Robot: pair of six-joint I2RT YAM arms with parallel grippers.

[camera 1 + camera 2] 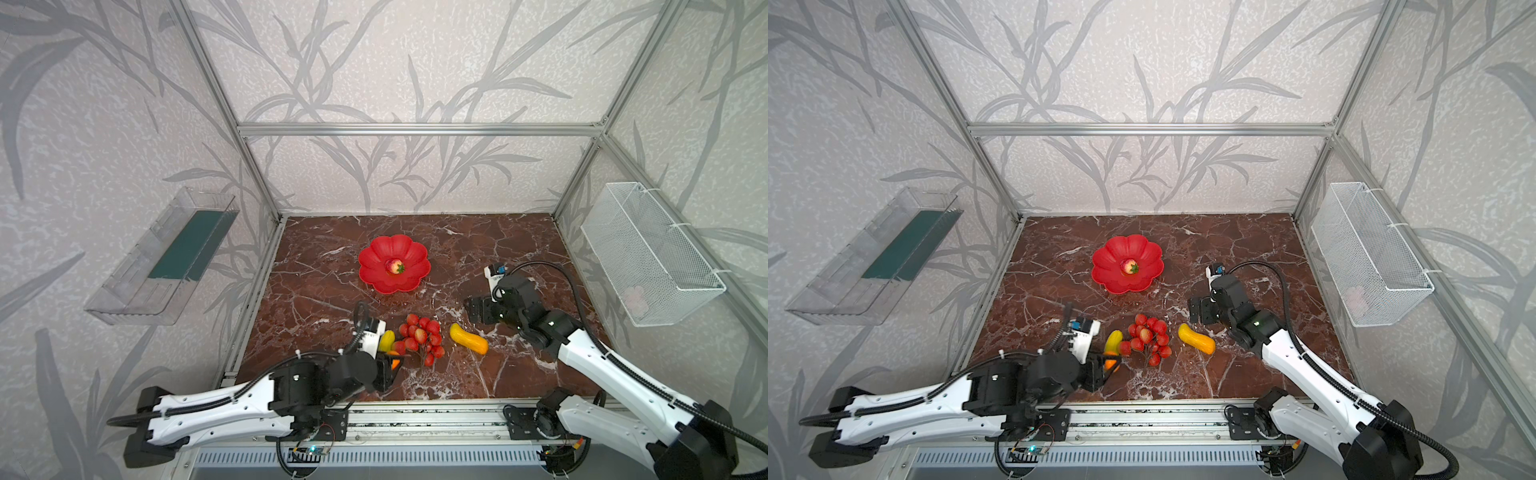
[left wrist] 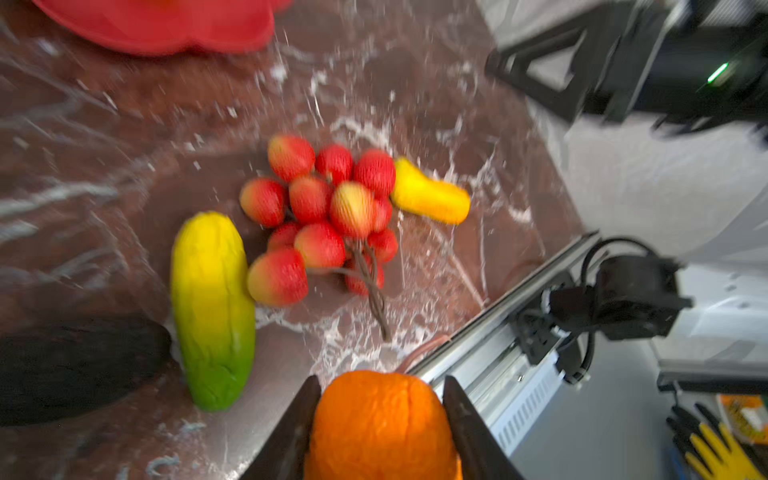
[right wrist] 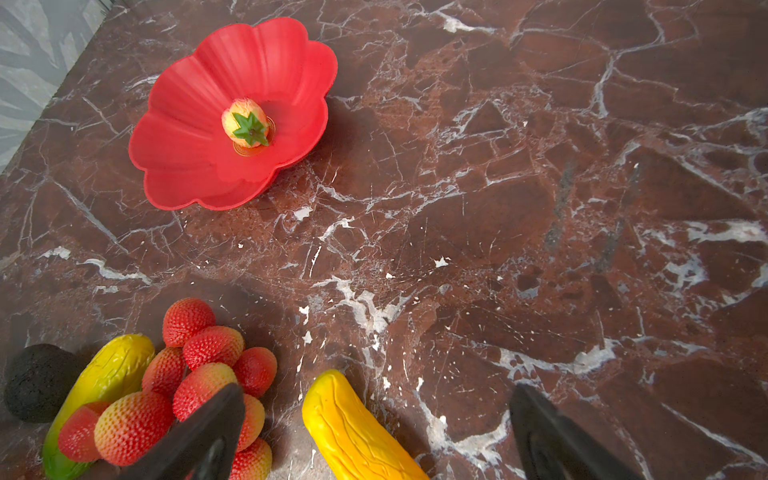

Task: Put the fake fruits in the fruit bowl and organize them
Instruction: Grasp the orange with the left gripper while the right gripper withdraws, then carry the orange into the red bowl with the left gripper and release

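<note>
**Orange fruit clamped in the left claw, red bowl lying beyond the pile**

The small orange (image 2: 380,428) is sitting between the jaws of your left claw (image 2: 381,384). Both black fingers are pressing its sides, up above the near edge of the table (image 3: 540,208). It is clearing the surface.

From there the fruit bowl (image 1: 376,253) is lying almost straight ahead, toward the back wall. The mango (image 1: 387,340) and the berry cluster (image 1: 419,336) are lying in between. By my judgement you are having height enough, and the orange is going to clear them.

The bowl is holding the strawberry (image 1: 395,266) at its centre, so a free petal is looking like the better landing.

Your right claw (image 3: 378,388) is hanging released and empty near the yellow-orange fruit (image 1: 468,338). That fruit's long axis is running aslant, from the berries toward the right arm.

The left wrist view is showing the grip plainly, while in both top views only a sliver of orange is peeking past the claw. The avocado (image 3: 37,382) is showing beside the mango in the wrist views alone.
</note>
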